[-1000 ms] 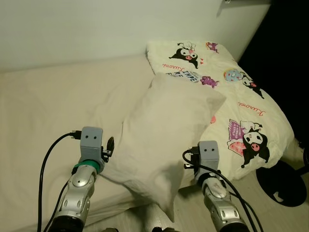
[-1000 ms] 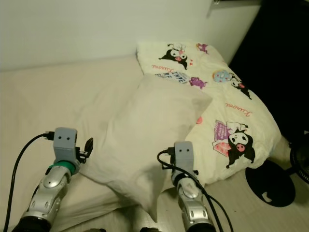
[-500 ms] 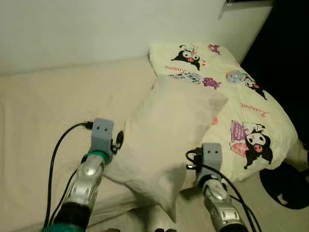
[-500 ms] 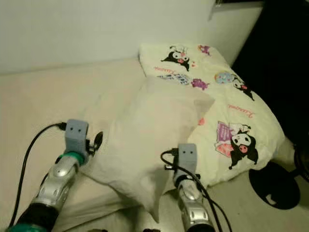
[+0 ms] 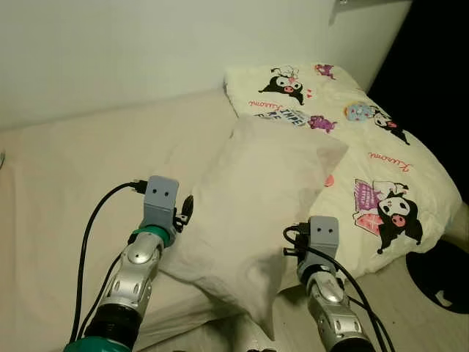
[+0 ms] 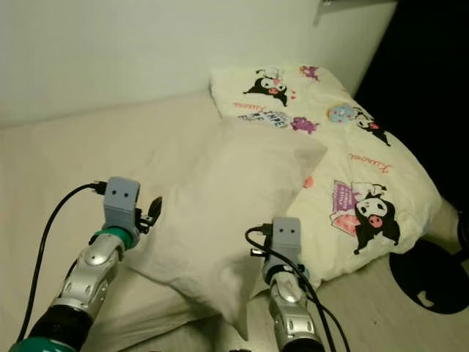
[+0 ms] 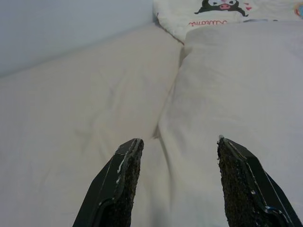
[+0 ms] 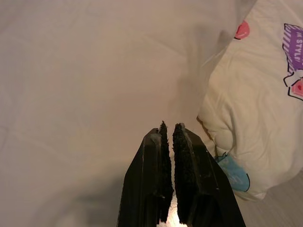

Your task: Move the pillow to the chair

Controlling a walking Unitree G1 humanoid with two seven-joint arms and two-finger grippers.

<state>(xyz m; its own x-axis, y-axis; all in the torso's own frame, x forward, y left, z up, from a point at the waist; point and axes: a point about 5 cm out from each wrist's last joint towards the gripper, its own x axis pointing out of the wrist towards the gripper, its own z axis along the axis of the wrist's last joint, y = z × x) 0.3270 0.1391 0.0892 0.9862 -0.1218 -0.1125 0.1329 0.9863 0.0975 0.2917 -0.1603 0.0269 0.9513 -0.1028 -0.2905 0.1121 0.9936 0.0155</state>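
There is one plain cream pillow, one blanket with cartoon pictures on it, and one bed with a pale sheet. The pillow lies on the bed, near the front edge, with one corner hanging down over the edge. Its far corner rests against the blanket. The blanket is bunched up in a soft heap on the right side of the bed, next to a white wall. Two silver arms reach forward, one on each side of the pillow. The left gripper is at the pillow's left edge. Its two black fingers are spread wide apart, one over the sheet and one over the pillow. The right gripper is low by the pillow's right side, close to the blanket. Its two fingers are pressed together with just a thin crack between them, and they hold nothing. The pillow looks soft and puffy, with a few wrinkles. The sheet is smooth with soft folds. The fingers have rough black pads. A black cable loops from the left arm. A dark round shape lies on the floor at the right.
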